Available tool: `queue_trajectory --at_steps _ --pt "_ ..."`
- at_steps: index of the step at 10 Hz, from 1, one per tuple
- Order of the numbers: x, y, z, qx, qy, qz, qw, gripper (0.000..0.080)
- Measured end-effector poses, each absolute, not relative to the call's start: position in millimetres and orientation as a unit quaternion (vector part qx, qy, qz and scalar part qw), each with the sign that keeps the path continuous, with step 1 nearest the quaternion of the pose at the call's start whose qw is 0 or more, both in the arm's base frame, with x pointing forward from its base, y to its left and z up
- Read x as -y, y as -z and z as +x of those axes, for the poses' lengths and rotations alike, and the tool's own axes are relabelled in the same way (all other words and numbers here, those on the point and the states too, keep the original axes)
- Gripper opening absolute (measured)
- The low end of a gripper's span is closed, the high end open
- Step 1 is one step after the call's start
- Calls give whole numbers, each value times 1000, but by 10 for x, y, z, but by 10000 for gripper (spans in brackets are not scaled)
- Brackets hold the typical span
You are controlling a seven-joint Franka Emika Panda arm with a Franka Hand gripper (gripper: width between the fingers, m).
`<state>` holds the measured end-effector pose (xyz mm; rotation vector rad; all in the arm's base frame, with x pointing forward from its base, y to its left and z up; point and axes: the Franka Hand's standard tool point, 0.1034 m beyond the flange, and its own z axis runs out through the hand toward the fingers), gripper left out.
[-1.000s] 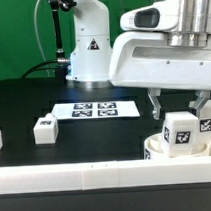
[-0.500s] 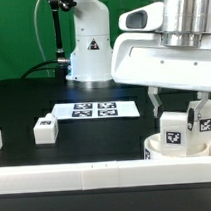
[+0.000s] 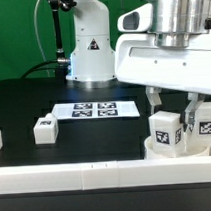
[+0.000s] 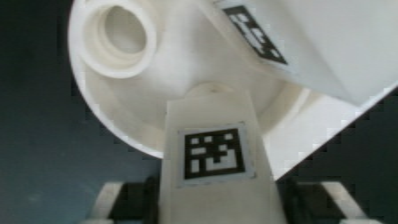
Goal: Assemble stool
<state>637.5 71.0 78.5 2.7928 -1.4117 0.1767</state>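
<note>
The gripper is clenched on one leg of the stool, holding it upright with its lower end down at the seat. The seat lies on the black table at the exterior view's right, just behind the white rail. A second leg stands on the seat beside the held one, and a loose leg sits well apart, near the marker board. In the wrist view an open socket shows in the seat; whether the held leg has entered one cannot be told. These look like light, stiff, smooth plastic parts, probably slippery, so the leg's flat sides are the best hold. The table is flat and matte, with open room around the loose leg.
</note>
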Motion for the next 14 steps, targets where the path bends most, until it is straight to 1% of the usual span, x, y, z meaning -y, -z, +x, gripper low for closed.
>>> queue_trajectory --at_steps 2,5,6,7,8,9,10,11,14 --pt "-684 -784 6357 518 -53 854 3 341" --pt "-674 -786 6351 531 -52 846 4 342" --pt "-670 -788 6353 528 -53 848 4 559" --pt "-632 -855 6359 499 -55 865 3 559" --pt "-548 -976 6331 474 -58 879 0 632" --pt "-420 -1078 6269 452 -59 890 1 645" --pt "-292 -1135 6224 442 -58 895 5 645" --pt "-247 -1142 6219 445 -57 894 9 648" --pt "-273 -1121 6211 443 -55 895 9 649"
